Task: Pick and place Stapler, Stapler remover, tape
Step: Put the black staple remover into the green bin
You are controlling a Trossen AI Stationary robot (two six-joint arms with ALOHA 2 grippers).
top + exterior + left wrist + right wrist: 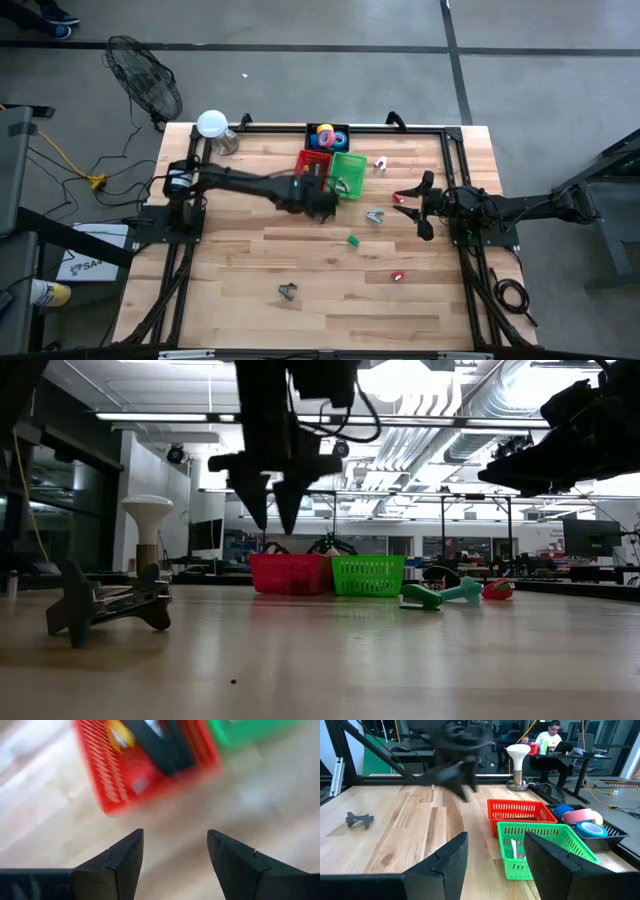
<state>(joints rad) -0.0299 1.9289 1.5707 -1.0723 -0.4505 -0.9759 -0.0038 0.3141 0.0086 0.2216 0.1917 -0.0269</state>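
Note:
The black stapler (160, 745) lies in the red basket (314, 163), beside a yellow piece (117, 735). My left gripper (325, 208) hangs open and empty just on the near side of that basket, fingers slanting down (272, 510). The tape rolls (582, 817) sit in a black tray (328, 137) at the far edge. Staple removers lie loose on the table: a dark one (288, 290), a grey one (375, 216), a green one (353, 240) and a red one (398, 276). My right gripper (495, 840) waits open at the table's right side.
A green basket (348, 172) stands right of the red one. A white lamp (212, 125) stands at the far left corner. A small white piece (381, 163) and a red piece (402, 197) lie near the right arm. People sit at desks beyond the table.

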